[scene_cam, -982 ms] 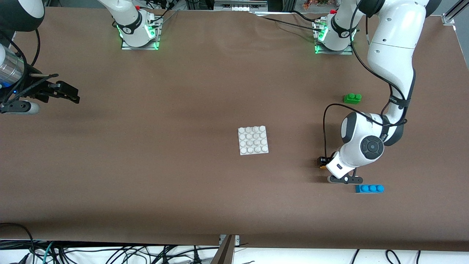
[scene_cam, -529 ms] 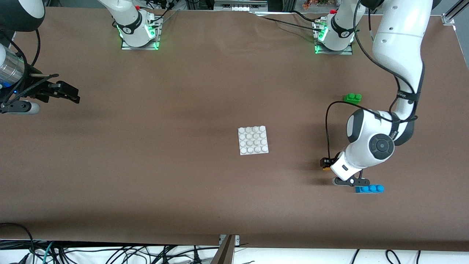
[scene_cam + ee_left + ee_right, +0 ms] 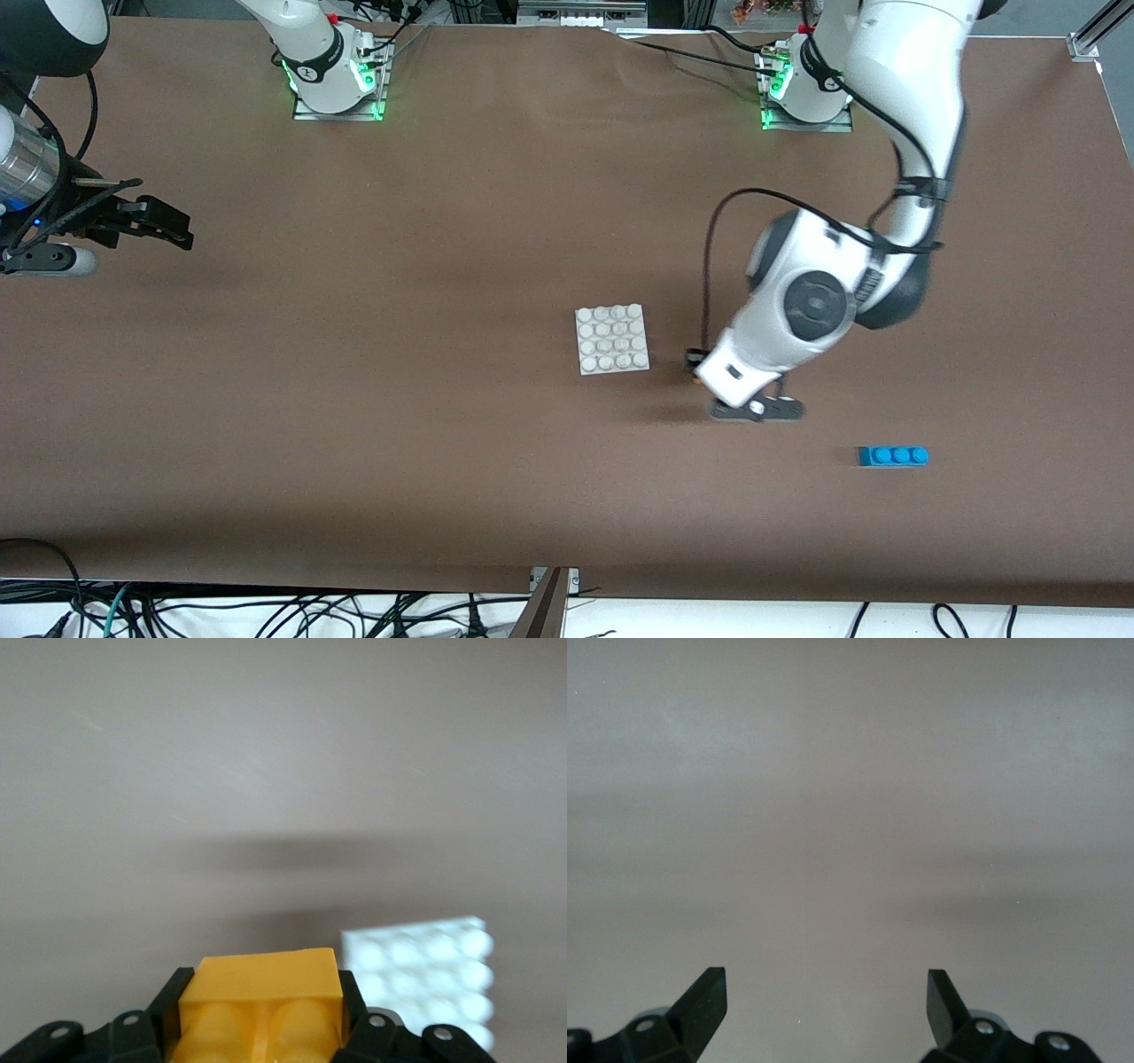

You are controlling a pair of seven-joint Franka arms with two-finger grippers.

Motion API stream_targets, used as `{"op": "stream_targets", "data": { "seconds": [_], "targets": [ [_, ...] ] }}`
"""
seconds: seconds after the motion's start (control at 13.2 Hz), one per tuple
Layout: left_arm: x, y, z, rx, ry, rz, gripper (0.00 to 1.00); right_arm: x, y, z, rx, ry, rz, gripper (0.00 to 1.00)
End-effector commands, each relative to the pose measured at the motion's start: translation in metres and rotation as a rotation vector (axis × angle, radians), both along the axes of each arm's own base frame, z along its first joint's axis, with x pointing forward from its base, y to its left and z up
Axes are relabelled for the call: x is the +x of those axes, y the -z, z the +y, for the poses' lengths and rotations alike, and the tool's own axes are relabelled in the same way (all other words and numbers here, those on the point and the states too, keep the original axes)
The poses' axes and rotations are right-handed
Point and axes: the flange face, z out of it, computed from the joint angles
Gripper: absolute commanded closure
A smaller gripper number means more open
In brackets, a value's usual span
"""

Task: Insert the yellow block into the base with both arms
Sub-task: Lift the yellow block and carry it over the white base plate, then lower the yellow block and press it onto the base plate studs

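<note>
1. Carry step: left gripper pinches the yellow block, aloft just off the base at its 4 o'clock.
2. Right gripper waits, fingers spread wide, empty, at the right arm's table end.
3. Next, likely: centre the block over the studs, press down.

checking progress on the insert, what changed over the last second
The left gripper, shut on the yellow block, carried it from near the blue brick toward the base, and now hangs just beside it. The right gripper stayed open, waiting at its end of the table; base and blue brick unmoved.
</note>
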Motion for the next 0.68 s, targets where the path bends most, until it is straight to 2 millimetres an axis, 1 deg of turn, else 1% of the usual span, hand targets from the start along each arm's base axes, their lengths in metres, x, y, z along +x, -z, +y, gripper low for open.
{"op": "stream_targets", "data": {
  "seconds": [0.0,0.08,0.15,0.23,0.38,0.45,0.53,0.6],
  "targets": [
    [-0.019,0.023,-0.052,0.01,-0.024,0.029,0.64,-0.011,-0.005,-0.001,-0.011,-0.002,-0.004,0.0],
    [-0.033,0.033,-0.079,0.012,-0.014,0.03,0.64,-0.011,-0.004,-0.001,-0.011,0.0,-0.002,0.0],
    [-0.042,0.046,-0.096,0.015,-0.01,0.027,0.64,-0.011,-0.005,-0.001,-0.011,-0.002,-0.005,0.0],
    [-0.05,0.057,-0.108,0.02,0.008,0.031,0.64,-0.01,-0.008,-0.001,-0.01,-0.002,-0.01,0.0],
    [-0.062,0.084,-0.12,0.038,0.035,0.055,0.64,-0.01,-0.008,0.0,-0.009,-0.001,-0.011,0.0],
    [-0.064,0.099,-0.125,0.033,0.041,0.044,0.64,-0.01,-0.008,0.002,-0.009,-0.004,-0.011,0.0],
    [-0.064,0.104,-0.128,0.022,0.052,0.018,0.64,-0.009,-0.006,0.002,-0.009,-0.003,-0.008,0.0],
    [-0.061,0.108,-0.126,0.018,0.05,0.007,0.64,-0.009,-0.006,0.002,-0.009,-0.003,-0.008,0.0]
  ]
}}
